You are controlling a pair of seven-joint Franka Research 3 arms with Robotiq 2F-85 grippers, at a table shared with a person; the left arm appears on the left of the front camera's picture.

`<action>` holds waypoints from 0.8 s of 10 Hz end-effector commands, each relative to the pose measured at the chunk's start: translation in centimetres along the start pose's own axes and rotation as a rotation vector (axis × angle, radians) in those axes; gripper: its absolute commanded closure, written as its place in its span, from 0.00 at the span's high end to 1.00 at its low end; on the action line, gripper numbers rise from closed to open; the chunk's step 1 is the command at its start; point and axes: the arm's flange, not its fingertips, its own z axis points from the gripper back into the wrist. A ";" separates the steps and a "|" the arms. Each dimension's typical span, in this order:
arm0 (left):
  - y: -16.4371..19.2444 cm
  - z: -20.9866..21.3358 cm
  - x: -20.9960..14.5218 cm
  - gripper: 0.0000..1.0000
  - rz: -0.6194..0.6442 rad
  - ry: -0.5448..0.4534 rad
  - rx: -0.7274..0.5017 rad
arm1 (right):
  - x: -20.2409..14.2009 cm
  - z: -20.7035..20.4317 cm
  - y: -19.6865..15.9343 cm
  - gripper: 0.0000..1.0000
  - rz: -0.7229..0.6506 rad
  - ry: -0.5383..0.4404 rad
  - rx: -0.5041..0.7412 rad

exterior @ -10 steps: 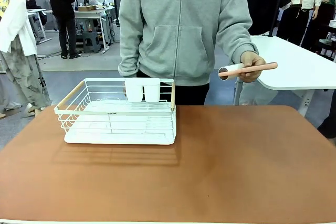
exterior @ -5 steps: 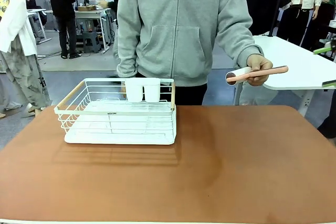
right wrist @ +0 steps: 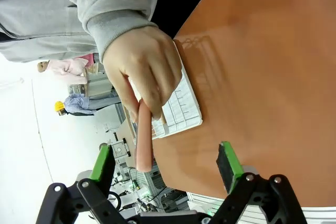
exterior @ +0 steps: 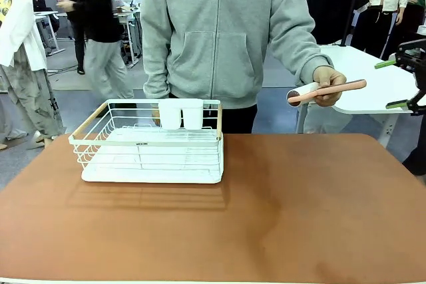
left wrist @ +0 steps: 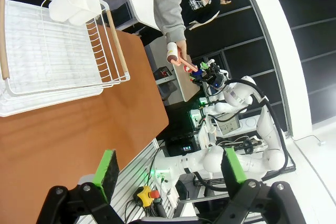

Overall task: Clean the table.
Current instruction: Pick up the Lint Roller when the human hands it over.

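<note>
The reddish-brown table spreads across the front view. Behind its far edge a person in a grey hoodie holds a roller with a pink handle out to the right, above the table's level. My right gripper comes in from the right edge, open, its green pads just right of the handle's tip. In the right wrist view the pink handle points down from the person's hand, close to the left pad of the open right gripper. My left gripper hangs open over the table, holding nothing.
A white wire rack with wooden handles and two white cups stands on the table's far left. A white-topped table stands behind at the right. People walk in the background.
My right gripper has come into the front view from the right, toward the roller. The person's hand has shifted the roller slightly right. A person walked into the background at left.
</note>
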 end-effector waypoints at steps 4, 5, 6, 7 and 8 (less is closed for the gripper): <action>-0.3 0.1 -0.1 1.00 -0.014 -0.014 -0.027 | -3.2 -3.5 0.3 1.00 0.019 -0.069 0.018; -0.3 0.1 -0.1 1.00 -0.014 -0.014 -0.027 | -3.4 -4.0 0.1 1.00 0.026 -0.092 0.019; -0.3 0.1 -0.1 1.00 -0.014 -0.014 -0.027 | -3.5 -4.5 0.2 1.00 0.024 -0.105 0.021; -0.3 0.1 -0.1 1.00 -0.014 -0.014 -0.027 | -3.7 -4.8 0.1 1.00 0.027 -0.110 0.010; -0.3 0.1 -0.1 1.00 -0.014 -0.014 -0.027 | -3.7 -5.2 0.0 1.00 0.033 -0.127 0.007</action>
